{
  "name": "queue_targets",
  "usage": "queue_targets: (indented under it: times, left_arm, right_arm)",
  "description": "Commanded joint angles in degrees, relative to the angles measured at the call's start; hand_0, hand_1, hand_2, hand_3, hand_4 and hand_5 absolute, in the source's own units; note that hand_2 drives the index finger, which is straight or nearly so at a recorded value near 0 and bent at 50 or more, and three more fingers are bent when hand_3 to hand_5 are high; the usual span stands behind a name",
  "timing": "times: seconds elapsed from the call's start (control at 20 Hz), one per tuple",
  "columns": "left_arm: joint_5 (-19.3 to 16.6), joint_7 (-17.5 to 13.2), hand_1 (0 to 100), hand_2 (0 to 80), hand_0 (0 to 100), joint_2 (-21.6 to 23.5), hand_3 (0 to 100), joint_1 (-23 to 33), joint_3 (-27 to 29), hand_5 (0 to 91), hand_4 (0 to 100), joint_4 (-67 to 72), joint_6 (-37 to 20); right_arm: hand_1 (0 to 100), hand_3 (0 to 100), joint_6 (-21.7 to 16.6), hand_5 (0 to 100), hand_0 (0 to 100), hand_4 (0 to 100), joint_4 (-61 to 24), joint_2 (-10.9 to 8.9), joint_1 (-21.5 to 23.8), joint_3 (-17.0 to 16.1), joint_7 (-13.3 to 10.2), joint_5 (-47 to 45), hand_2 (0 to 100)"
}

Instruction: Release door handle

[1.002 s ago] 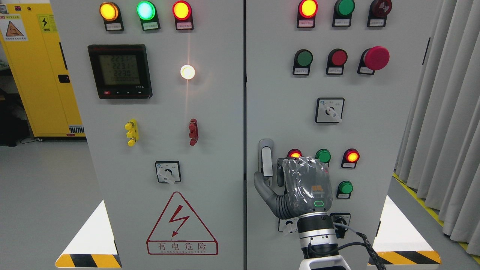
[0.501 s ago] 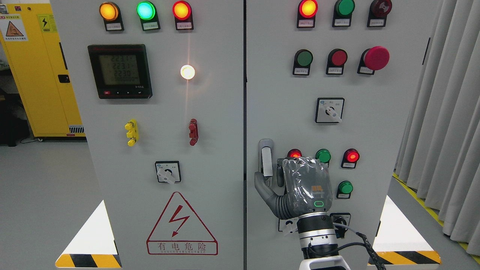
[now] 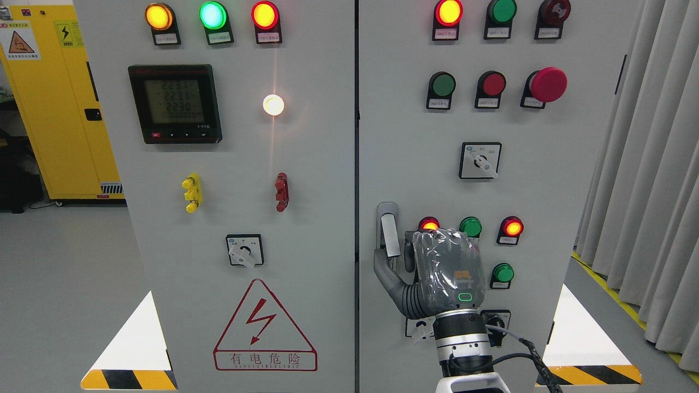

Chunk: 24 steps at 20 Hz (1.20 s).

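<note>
- I am reaching my right hand up from the bottom edge to the door handle, which is sitting at the left edge of the right cabinet door, just right of the seam between the two doors.
- My thumb is lying just below the handle's lower end, touching it or nearly so; my fingers are curling in at the handle's right side, one dark finger showing just beside it.
- I cannot tell whether the fingers are actually pinching the handle, since the back of my hand, wrapped in clear plastic, is hiding most of them.
- Right of the handle, a lit red lamp and a green button are peeking out just above my knuckles.
- Well above the handle, a rotary switch is sitting on the same door.
</note>
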Motion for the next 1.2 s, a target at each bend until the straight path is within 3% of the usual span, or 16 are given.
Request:
queue_targets:
  times: [0.0,1.15]
  left_arm:
    - [0.0,0.0,56,0.0,12,0.0,0,0.0,0.0,0.0,0,0.0,0.0]
    - [0.0,0.0,56,0.0,12,0.0,0,0.0,0.0,0.0,0,0.0,0.0]
  right_arm:
    - [43,100,0.0,99,56,100,-0.2,-0.06,-0.2,0.0,0.0,0.0,91]
    - [50,100,1.0,99,61,100,-0.5,-0.06,0.4,0.0,-0.4,0.1,92]
